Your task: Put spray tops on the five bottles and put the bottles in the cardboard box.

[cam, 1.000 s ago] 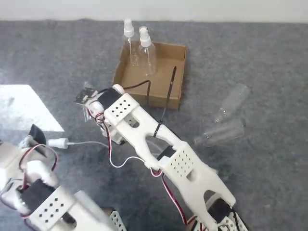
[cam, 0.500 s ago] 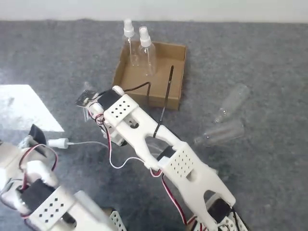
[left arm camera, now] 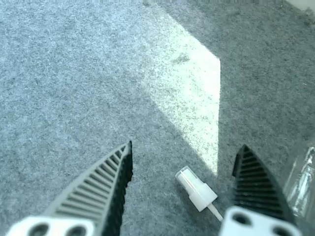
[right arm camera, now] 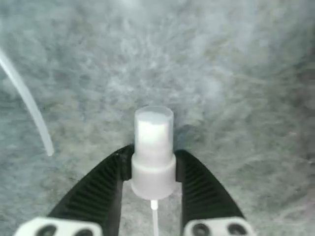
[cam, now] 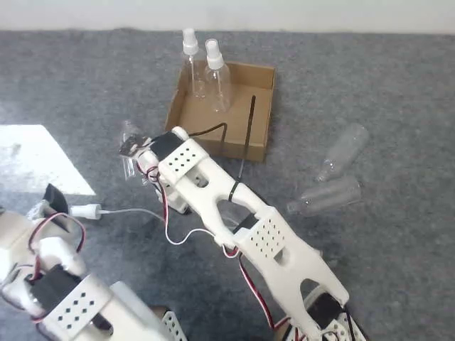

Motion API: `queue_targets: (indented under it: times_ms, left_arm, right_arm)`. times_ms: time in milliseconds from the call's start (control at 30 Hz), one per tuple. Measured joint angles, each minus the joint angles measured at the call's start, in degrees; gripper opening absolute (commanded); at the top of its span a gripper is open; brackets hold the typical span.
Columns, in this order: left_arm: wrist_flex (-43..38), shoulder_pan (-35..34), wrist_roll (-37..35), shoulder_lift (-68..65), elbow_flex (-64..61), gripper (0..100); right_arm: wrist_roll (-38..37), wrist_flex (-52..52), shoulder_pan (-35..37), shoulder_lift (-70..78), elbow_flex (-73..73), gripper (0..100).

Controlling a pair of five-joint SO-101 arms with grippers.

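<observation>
My right gripper (right arm camera: 152, 158) is shut on a white spray top (right arm camera: 153, 142), held just above the grey carpet. In the high view that gripper (cam: 132, 145) sits in front of the cardboard box (cam: 256, 135). Two clear bottles (cam: 190, 67) (cam: 215, 78) with spray tops stand upright in the box's far left corner. Two topless bottles (cam: 344, 150) (cam: 325, 197) lie on the carpet to the box's right. My left gripper (left arm camera: 187, 147) is open over a second spray top (left arm camera: 196, 188) that lies on the carpet (cam: 85, 210).
A clear bottle (left arm camera: 302, 177) shows at the edge of the left wrist view. A thin dip tube (right arm camera: 27, 105) lies on the carpet near the right gripper. A sunlit patch (cam: 32, 160) marks the carpet at the left. Black cables (cam: 247, 138) hang over the box's front wall.
The right arm's wrist has shifted slightly down and to the right with the spray top in its gripper. The left arm and the bottles have not moved.
</observation>
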State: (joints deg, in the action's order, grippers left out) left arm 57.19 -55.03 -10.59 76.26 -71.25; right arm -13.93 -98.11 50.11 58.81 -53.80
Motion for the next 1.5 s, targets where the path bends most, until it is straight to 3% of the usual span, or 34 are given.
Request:
queue_targets:
  times_ms: [233, 500, 833, 1300, 1500]
  left_arm:
    - [0.0, 0.0, 0.0, 0.0, -0.3, 31]
    - [0.0, 0.0, 0.0, 0.0, -0.3, 31]
    - [0.0, 0.1, 0.0, 0.0, -0.3, 31]
    - [3.2, 10.0, 3.8, 0.0, -0.3, 31]
    - [10.2, 15.2, 6.9, 0.0, 5.8, 31]
  right_arm:
    - [-1.8, -2.4, 0.2, 0.1, -1.8, 0.7]
    - [7.6, -2.4, -0.1, -4.0, -2.1, 0.7]
    - [16.8, -2.4, -0.1, -22.7, 3.2, 0.6]
    - [27.8, -2.5, -0.1, -56.9, 26.4, 0.6]
    - [31.2, -2.0, -1.2, -72.5, 38.4, 0.6]
